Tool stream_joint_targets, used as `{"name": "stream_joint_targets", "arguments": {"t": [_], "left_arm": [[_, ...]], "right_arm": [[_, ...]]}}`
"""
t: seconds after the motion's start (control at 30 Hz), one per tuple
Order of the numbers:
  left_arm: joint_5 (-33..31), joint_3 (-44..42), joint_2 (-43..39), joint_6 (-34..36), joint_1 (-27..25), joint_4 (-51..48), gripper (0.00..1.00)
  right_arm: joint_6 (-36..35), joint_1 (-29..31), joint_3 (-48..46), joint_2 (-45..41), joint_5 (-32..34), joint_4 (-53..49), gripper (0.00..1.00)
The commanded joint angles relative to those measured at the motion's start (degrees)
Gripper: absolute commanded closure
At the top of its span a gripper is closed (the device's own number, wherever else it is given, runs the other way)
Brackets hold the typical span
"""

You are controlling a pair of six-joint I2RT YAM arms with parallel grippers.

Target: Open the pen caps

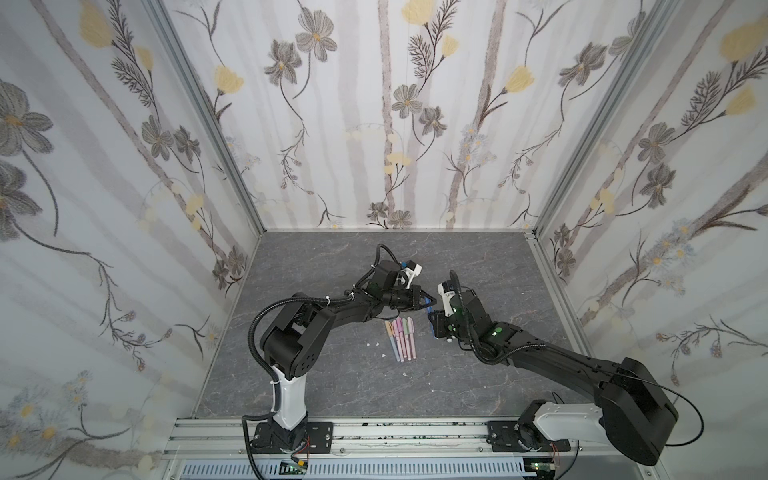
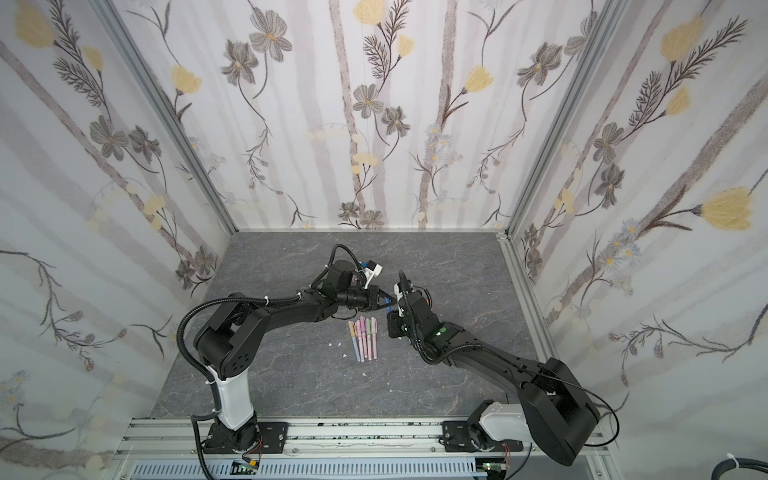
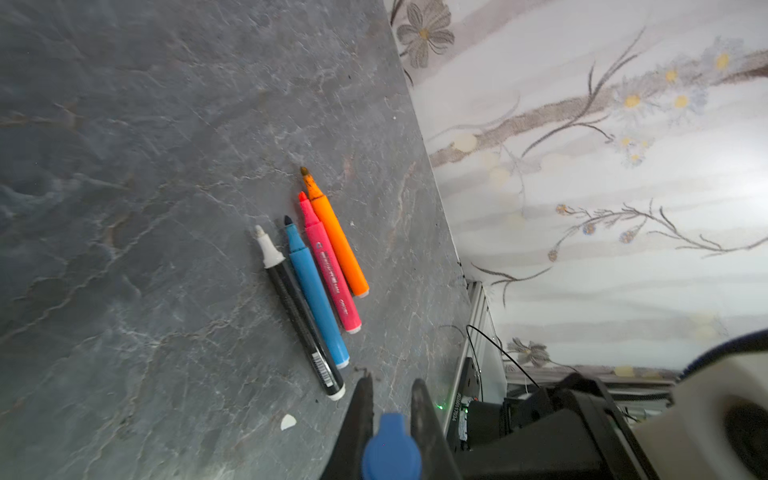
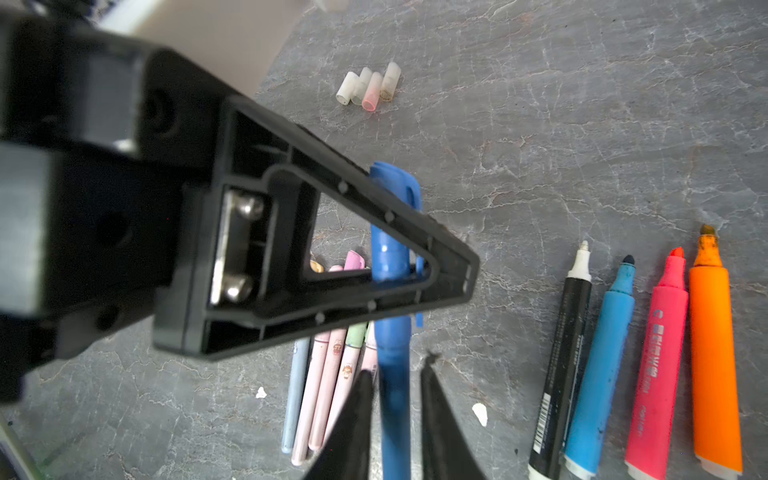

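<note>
Right gripper [image 4: 397, 368] sat nearest me, its fingers [image 4: 353, 415] flanking the barrel of the blue pen [image 4: 394, 415] with a sliver of daylight on one side; slack, I judged. Just beyond, the left gripper [image 3: 391, 380] was clamped on the blue cap [image 3: 390, 444], holding the pen aloft, right of and beyond the pastel pens [image 1: 400, 338] lying on the table [image 1: 332, 382]. Light, stiff, slick plastic, probably. I'd grip the barrel firmly, spare the thin clip [image 4: 417, 199], and pull straight.
</note>
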Motion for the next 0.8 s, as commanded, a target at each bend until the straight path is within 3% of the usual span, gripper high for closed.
{"name": "stream_joint_targets", "arguments": {"t": [0.0, 0.37, 0.77], "left_arm": [[0.05, 0.29, -0.66, -1.57, 0.32, 0.78, 1.0], [0.46, 1.81, -1.32, -3.63, 0.57, 1.66, 1.0], [0.86, 1.64, -0.92, -3.65, 0.68, 1.89, 1.0]], "right_arm": [[-0.15, -0.16, -1.21, -0.98, -0.94, 4.34, 0.72], [-0.24, -0.1, -1.58, 1.6, -3.78, 7.57, 0.66], [-0.69, -0.16, -0.67, 3.78, -3.88, 7.76, 0.97]]}}
